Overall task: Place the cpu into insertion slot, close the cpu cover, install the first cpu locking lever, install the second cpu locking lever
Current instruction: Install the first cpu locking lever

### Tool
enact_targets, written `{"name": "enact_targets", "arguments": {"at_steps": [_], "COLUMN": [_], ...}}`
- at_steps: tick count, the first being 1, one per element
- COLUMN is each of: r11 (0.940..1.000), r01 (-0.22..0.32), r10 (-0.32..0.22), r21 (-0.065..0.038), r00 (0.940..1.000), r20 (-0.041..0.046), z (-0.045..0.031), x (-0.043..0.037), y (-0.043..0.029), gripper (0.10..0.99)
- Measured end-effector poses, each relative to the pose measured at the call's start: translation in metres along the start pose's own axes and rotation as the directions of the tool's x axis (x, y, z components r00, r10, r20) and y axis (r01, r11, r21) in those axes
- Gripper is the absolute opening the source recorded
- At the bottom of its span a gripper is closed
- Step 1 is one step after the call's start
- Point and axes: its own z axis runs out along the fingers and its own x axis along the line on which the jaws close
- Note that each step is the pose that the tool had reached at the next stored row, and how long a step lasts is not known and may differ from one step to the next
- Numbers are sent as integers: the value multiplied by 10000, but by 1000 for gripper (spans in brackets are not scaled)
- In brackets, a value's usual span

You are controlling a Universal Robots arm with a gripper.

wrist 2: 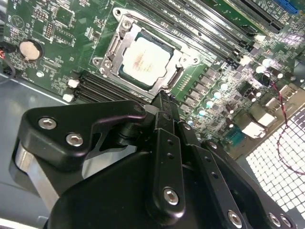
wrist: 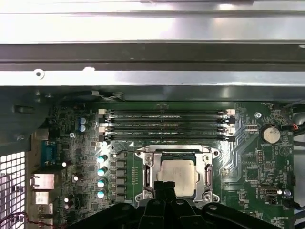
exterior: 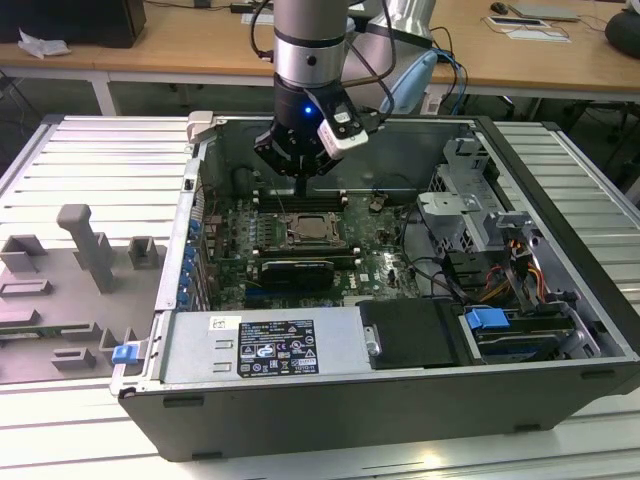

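In the exterior view, open computer case (exterior: 560, 200) lying on a ribbed metal table (exterior: 570, 440), green motherboard (exterior: 225, 250) exposed inside. Gripper (exterior: 303, 188) lowered into the case, fingers pressed together with nothing between them, tip hanging over the board close to the insertion slot (exterior: 290, 222). Cpu (exterior: 313, 228) seated in that slot near the board's middle. Grey power supply (exterior: 260, 345) along the near wall, grey fixture tray (exterior: 60, 290) outside the case on the exterior view's left. In the second wrist view, cpu (wrist 2: 144, 60) lying flat in the socket, cpu cover (wrist 2: 116, 45) down around it as a silver frame, closed dark gripper (wrist 2: 162, 98) just beside the socket's corner; touching or apart, cannot tell. Coin cell (wrist 2: 30, 49) well apart on the board. In the first wrist view, cpu (wrist: 178, 171) framed by the cpu cover (wrist: 148, 174), memory slots (wrist: 167, 126) lined up beyond, gripper (wrist: 164, 187) overlapping the socket's near edge.
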Motion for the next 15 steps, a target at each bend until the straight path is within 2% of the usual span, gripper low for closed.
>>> {"name": "enact_targets", "arguments": {"at_steps": [8,12,15], "r11": [9997,9996,9995], "r01": [260,297,313], "r10": [-260,-297,-313], "r21": [0,-1,-2], "r00": [9997,9996,9995], "r20": [17,23,39], "z": [8,16,25], "x": [138,295,369], "y": [-1,-1,0], "gripper": [106,106,106]}}
